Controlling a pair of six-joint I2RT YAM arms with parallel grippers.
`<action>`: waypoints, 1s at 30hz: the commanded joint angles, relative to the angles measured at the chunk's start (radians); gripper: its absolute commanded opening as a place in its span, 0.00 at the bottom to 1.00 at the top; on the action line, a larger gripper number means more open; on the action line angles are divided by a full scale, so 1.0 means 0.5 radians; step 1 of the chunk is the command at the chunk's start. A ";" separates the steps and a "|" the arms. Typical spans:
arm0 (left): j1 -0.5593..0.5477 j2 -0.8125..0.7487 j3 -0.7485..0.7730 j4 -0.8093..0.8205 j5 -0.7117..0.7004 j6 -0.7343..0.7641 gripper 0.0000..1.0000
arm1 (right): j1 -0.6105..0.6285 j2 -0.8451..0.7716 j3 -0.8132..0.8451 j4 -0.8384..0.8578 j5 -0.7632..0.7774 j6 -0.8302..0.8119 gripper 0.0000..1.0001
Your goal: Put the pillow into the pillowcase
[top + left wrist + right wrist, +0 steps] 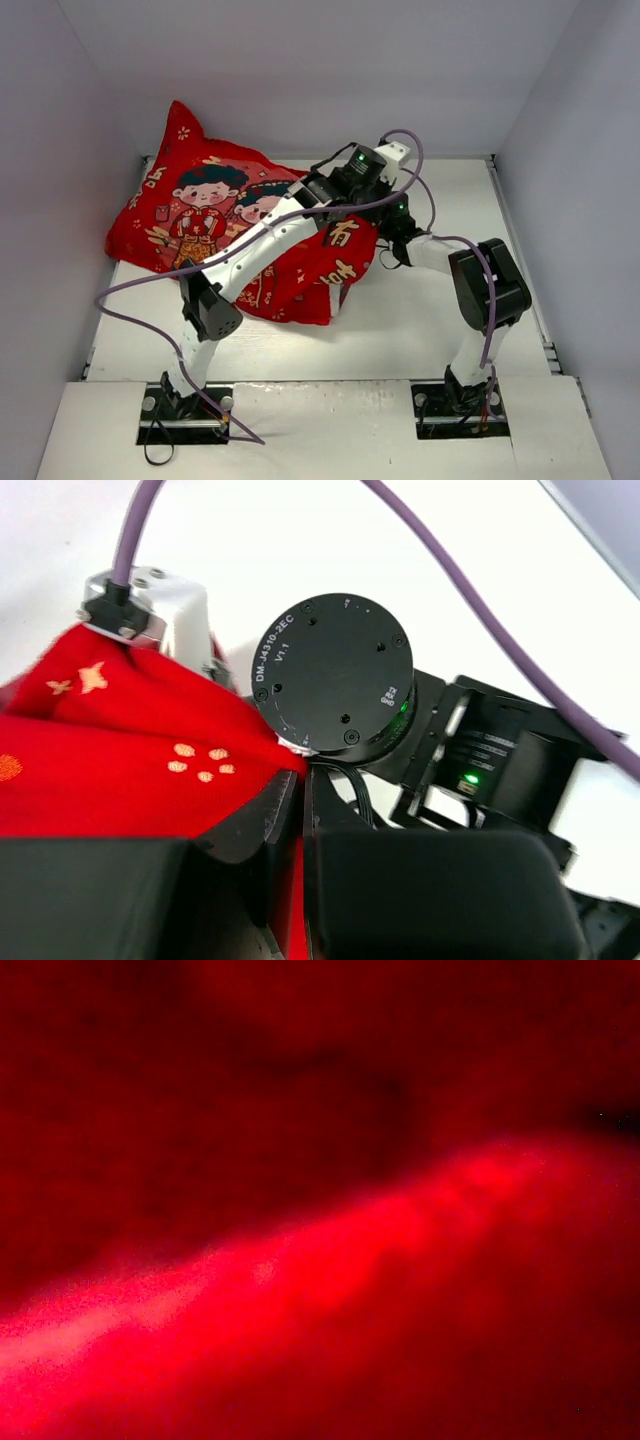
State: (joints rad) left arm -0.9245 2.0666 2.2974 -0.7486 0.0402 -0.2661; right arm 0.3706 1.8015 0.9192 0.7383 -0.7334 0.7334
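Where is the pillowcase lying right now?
In the top view, the pillowcase lies left-rear on the table, its right edge near centre, where the left gripper pinches it beside the right arm.

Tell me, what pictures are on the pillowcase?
Two cartoon figures, gold characters and little flowers on the bright red pillowcase; top external view shows best.

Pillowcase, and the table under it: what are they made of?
The pillowcase looks like soft, thin printed cloth: it wrinkles and folds, and the cartoon print bends with it. The table looks like a hard, smooth white board, painted or laminated. The pictures don't show which.
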 commanded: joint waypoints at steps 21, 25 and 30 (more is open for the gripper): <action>-0.277 -1.249 -1.554 0.411 -0.798 -0.136 0.75 | -0.250 -0.241 0.137 -0.231 0.074 -0.341 0.55; -0.357 -1.280 -1.760 0.356 -0.740 -0.428 0.75 | -0.250 -0.219 0.165 -0.259 0.098 -0.338 0.55; -0.375 -1.213 -1.916 0.273 -0.792 -0.658 0.75 | -0.256 -0.182 0.226 -0.295 0.135 -0.295 0.55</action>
State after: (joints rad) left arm -1.1133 1.4628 1.3483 -0.6086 -0.3130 -0.4759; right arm 0.2455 1.7390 0.9627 0.5537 -0.6857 0.5900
